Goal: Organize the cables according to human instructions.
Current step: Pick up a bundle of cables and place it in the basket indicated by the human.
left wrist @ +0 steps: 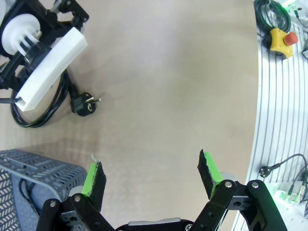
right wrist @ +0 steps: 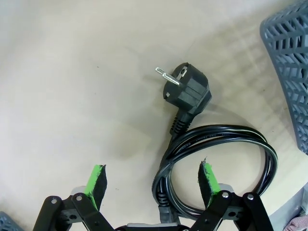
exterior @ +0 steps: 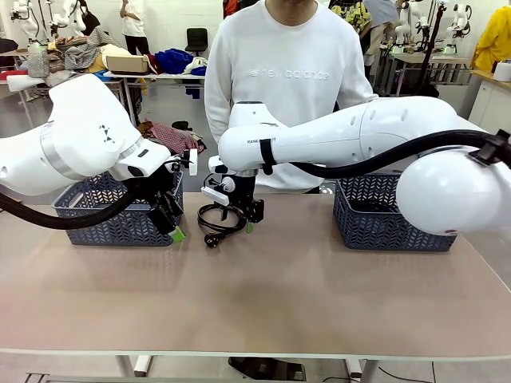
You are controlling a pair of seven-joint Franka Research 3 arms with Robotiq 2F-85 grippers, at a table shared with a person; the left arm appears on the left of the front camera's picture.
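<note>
One cable (exterior: 221,222) lies coiled on the table between the baskets, its chunky plug (exterior: 211,239) toward me. My right gripper (exterior: 242,220) hangs open just over it. In the right wrist view the coil (right wrist: 226,137) and its plug (right wrist: 186,90) are close. One side of the coil runs between the green pads (right wrist: 207,177), and that pad stands inside the loop; the right gripper (right wrist: 152,179) holds nothing. My left gripper (exterior: 172,225) is open beside the left basket. In the left wrist view the left gripper (left wrist: 151,175) is above bare table, with the coil (left wrist: 41,113) nearby, at the upper left.
A grey basket (exterior: 120,215) stands at the left with a black cord (left wrist: 24,197) inside. A second grey basket (exterior: 391,219) stands at the right. A person in a white sweatshirt (exterior: 287,72) stands at the far side. An emergency-stop button (left wrist: 280,38) sits on the table's metal edge.
</note>
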